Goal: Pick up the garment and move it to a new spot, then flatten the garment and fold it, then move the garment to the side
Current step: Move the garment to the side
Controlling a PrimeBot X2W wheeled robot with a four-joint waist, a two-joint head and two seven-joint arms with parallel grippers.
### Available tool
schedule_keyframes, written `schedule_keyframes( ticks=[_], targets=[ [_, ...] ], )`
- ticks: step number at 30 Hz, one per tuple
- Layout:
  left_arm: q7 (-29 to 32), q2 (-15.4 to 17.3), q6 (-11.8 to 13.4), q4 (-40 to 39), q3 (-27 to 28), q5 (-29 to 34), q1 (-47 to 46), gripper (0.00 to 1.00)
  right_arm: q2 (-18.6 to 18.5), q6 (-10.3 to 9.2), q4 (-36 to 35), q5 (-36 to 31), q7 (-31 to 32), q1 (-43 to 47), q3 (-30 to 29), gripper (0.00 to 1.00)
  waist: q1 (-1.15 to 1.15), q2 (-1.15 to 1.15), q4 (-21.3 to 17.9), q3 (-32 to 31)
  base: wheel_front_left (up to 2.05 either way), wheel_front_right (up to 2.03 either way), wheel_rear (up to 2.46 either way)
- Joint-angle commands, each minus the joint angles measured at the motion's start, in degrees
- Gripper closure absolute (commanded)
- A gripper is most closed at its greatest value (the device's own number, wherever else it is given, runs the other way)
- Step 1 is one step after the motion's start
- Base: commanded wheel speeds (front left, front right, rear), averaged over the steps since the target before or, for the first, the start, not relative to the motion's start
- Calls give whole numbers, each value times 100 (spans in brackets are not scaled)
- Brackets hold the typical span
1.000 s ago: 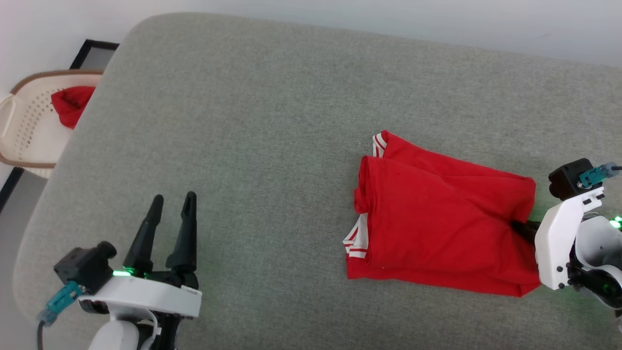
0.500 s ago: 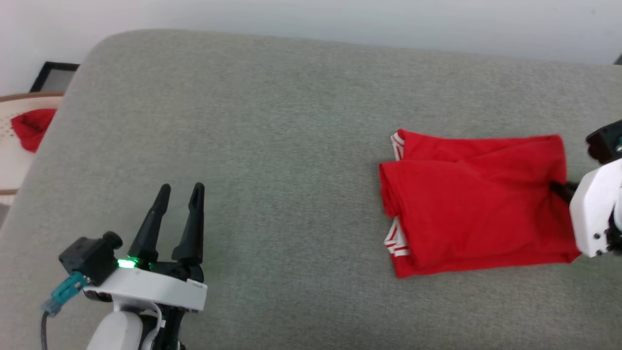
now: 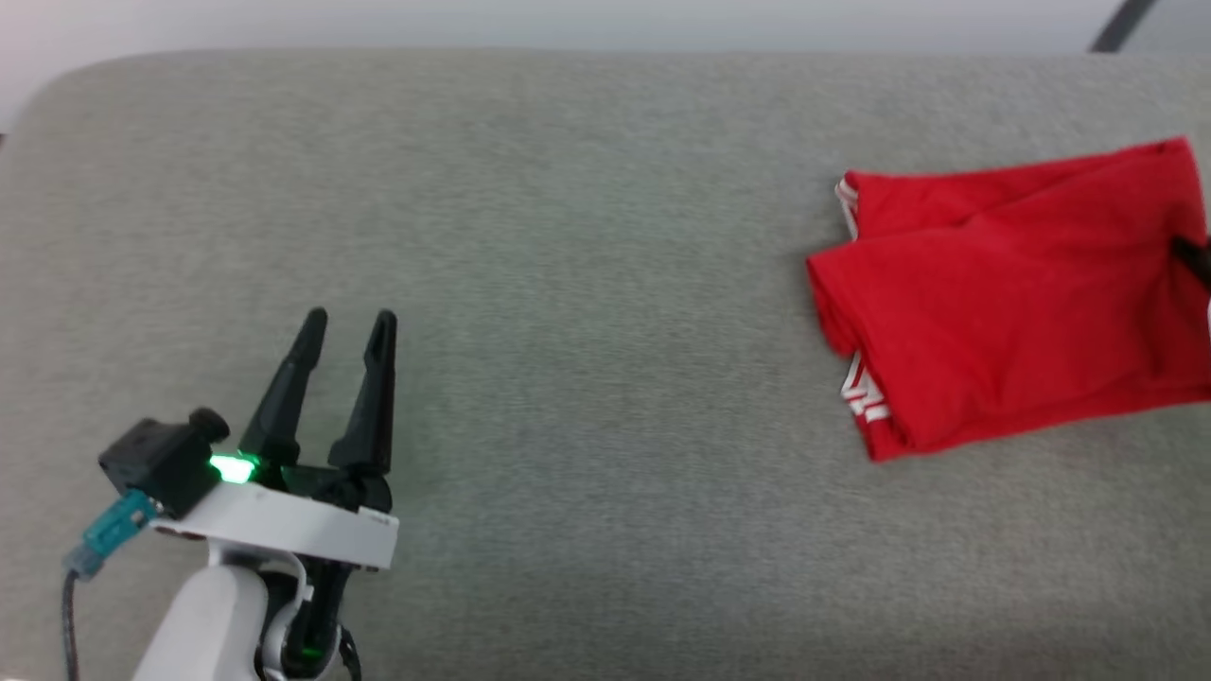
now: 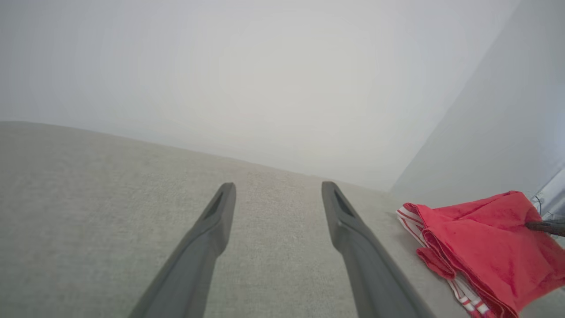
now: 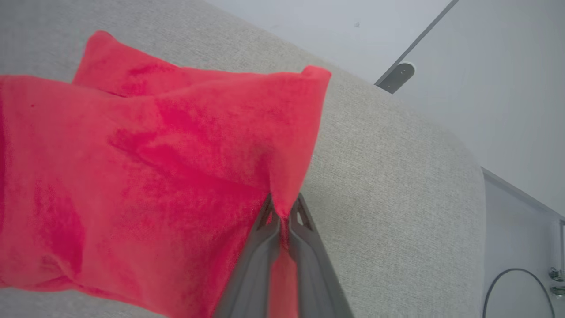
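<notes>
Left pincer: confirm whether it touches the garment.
No, the left pincer stands open above the cushion, apart from the garment.

Left gripper [image 4: 278,187] spread over a grey woven cushion top [image 4: 88,198]
Its two long dark fingers stand apart, holding nothing. Toward the cushion's right edge lies the folded red garment with red-and-white striped trim [image 4: 485,247], with the right gripper [image 4: 529,225] pinching its far side.

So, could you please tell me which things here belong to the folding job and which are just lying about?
Job:
- red shirt, folded, on the grey padded surface
- right gripper, shut on the shirt's edge
- left gripper, open, apart from the shirt

Lying about:
- black cable
- metal bracket by the wall
</notes>
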Motion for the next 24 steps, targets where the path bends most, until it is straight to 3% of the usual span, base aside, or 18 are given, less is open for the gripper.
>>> schedule_keyframes(
  ticks=[1,12,24],
  targets=[
    [0,36,-1,-12,-17,38,-88,0,-55,-9,61,-52,-96,-103,12,100,0,0,-299,235,0,0,0],
    [0,260,-1,-132,-137,96,-411,0,-247,-9,640,-124,-749,-780,126,100,0,0,-952,749,0,0,0],
    [0,494,-1,-130,-319,51,-771,0,-467,-9,1410,-545,-1534,-1404,349,100,0,0,-1391,1184,0,0,0]
  ],
)
